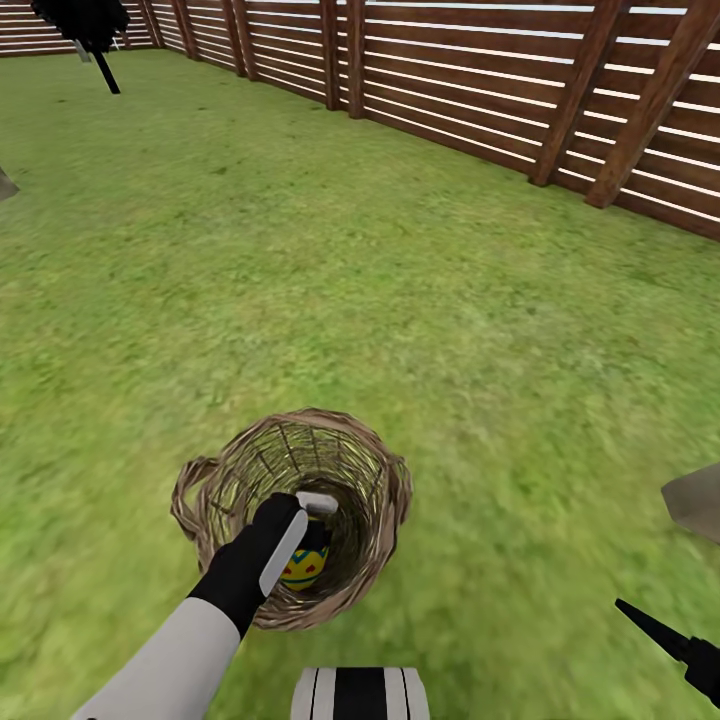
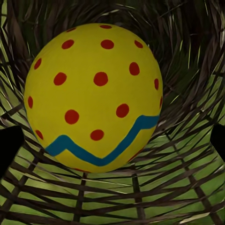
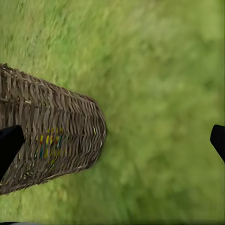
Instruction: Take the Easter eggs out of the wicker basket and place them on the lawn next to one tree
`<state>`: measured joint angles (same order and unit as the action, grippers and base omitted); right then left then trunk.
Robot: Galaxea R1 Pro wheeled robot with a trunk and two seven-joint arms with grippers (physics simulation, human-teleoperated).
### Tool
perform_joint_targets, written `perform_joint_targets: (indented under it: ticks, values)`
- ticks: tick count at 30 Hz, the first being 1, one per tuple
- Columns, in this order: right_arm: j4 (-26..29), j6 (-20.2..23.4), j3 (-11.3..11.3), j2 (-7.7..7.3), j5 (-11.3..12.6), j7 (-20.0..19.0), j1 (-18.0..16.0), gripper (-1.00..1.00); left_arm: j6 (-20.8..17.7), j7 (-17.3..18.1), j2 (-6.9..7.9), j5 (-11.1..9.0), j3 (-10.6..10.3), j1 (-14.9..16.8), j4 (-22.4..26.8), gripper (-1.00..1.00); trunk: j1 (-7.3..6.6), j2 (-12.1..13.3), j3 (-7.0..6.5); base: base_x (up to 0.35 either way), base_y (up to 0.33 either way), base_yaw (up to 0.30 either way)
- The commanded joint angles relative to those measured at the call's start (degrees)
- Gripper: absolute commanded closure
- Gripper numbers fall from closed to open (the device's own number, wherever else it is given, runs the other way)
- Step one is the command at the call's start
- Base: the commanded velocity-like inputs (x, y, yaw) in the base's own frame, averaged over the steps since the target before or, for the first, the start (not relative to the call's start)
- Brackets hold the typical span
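Observation:
The brown wicker basket [image 1: 232, 462] stands on the lawn [image 1: 400, 300] just ahead of me. My left arm reaches down into it, and my left gripper [image 1: 314, 540] hangs over a yellow Easter egg [image 1: 303, 570] at the bottom. In the left wrist view that egg [image 2: 93, 93], with red dots and a blue zigzag, lies close between the fingertips [image 2: 9, 150] of the open left gripper [image 2: 112, 145]; the fingers do not touch it. My right gripper [image 3: 112, 143] is open over the grass beside the basket's wall [image 3: 51, 122], through which egg colours [image 3: 49, 140] show. Other eggs are hidden.
A brown slatted fence [image 1: 500, 90] runs along the back and right of the garden. An all-black narrow tree [image 1: 85, 25] stands at the far left. A grey shape [image 1: 695, 500] juts in at the right edge, another [image 1: 5, 185] at the left. My right gripper's black finger [image 1: 655, 630] shows at lower right.

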<state>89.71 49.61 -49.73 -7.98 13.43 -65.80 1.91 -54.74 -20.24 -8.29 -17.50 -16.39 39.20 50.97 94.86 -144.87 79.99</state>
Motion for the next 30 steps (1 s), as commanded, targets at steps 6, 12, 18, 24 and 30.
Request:
perform_joint_targets:
  ticks: [6, 12, 18, 24, 30]
  values:
    - [0.03, 0.31, -0.02, -0.02, 0.2, -0.03, 0.02, -1.0, 1.37, -0.38, 0.1, -0.54, -0.41, -0.01, 0.08, -1.0, -0.01, -0.01, 0.03, 0.0, 0.0, 0.0]
    - [0.03, 0.31, -0.04, -0.02, 0.32, -0.03, 0.02, -1.0, 2.91, -0.34, 0.16, -0.39, -0.47, -0.05, -0.2, -1.0, -0.01, -0.01, 0.03, 0.0, 0.0, 0.0]
    - [0.03, 0.31, -0.09, -0.07, 0.51, -0.04, 0.02, -1.0, 4.09, -0.26, 0.19, -0.35, -0.49, -0.03, -0.43, -1.0, -0.01, -0.01, 0.03, 0.0, 0.0, 0.0]
    - [0.52, 0.19, -0.39, -0.06, 0.68, -0.52, 0.07, -1.0, 4.34, -0.08, 0.2, -0.34, -0.49, -0.04, -0.51, -1.0, -0.01, -0.01, 0.03, 0.0, 0.0, 0.0]
    - [0.84, 0.23, -0.58, -0.06, 0.61, -6.17, 0.13, -1.0, 4.38, 0.06, 0.2, -0.34, -0.5, -0.08, -0.46, -1.0, -0.01, -0.01, 0.03, 0.0, 0.0, 0.0]
